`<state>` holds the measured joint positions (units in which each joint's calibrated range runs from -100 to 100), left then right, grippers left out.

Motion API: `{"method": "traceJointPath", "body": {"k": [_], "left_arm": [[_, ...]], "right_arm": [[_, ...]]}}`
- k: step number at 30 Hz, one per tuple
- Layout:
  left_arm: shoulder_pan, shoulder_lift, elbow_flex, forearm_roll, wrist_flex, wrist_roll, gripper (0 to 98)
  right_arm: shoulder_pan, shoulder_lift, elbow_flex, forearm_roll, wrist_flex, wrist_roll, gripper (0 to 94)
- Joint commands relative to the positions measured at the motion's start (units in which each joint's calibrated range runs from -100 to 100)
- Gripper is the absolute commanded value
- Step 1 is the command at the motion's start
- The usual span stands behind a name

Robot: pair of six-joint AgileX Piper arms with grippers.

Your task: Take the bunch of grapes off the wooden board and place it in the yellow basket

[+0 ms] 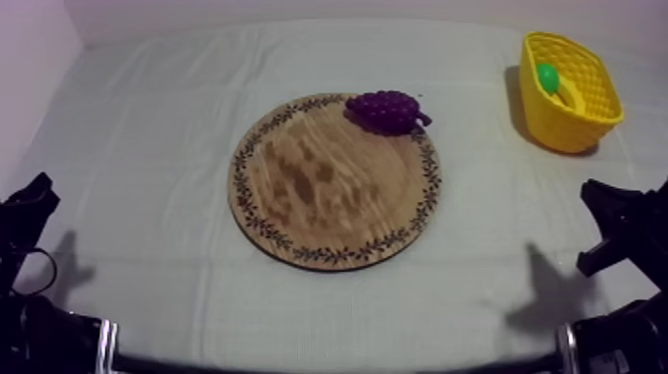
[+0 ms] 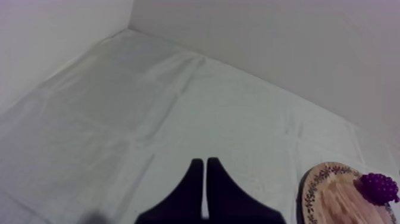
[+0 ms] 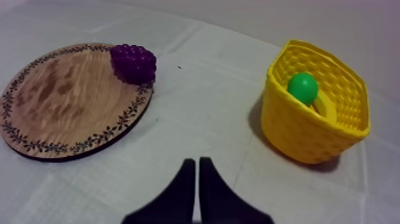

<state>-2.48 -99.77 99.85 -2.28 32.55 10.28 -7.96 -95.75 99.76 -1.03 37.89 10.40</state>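
A purple bunch of grapes (image 1: 386, 110) lies on the far right rim of the round wooden board (image 1: 318, 189) in mid-table. The yellow basket (image 1: 586, 104) stands at the far right and holds a green fruit (image 1: 548, 77) and something yellow. My left gripper (image 1: 30, 204) hovers at the left edge, far from the board. My right gripper (image 1: 611, 214) hovers at the right, in front of the basket. The right wrist view has the grapes (image 3: 133, 62), the board (image 3: 65, 101) and the basket (image 3: 309, 128) beyond my shut fingers (image 3: 197, 170). My left fingers (image 2: 205, 170) also lie together.
The grey-white cloth covers the table, with bare room all around the board. A pale wall runs along the far edge and the left side. From the left wrist, the board's edge (image 2: 324, 190) with the grapes (image 2: 378, 187) sits off beside my fingers.
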Motion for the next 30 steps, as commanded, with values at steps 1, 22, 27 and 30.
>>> {"method": "traceJointPath", "body": {"k": [1, 22, 27, 30], "left_arm": [[0.0, 0.0, 0.0, 0.01, 0.0, 0.0, 0.0], [0.0, 0.0, 0.0, 0.01, 0.0, 0.0, 0.0], [0.0, 0.0, 0.0, 0.01, 0.0, 0.0, 0.0], [0.0, 0.0, 0.0, 0.01, 0.0, 0.0, 0.0]], "right_arm": [[0.0, 0.0, 0.0, 0.0, 0.0, 0.0, 0.6], [-0.3, 0.0, -0.1, -0.5, 0.2, 2.5, 0.5], [-0.6, 0.0, -0.2, -0.6, 0.4, 2.5, 0.6], [-0.6, 0.0, -0.2, -0.6, 0.4, 3.7, 0.6]]}}
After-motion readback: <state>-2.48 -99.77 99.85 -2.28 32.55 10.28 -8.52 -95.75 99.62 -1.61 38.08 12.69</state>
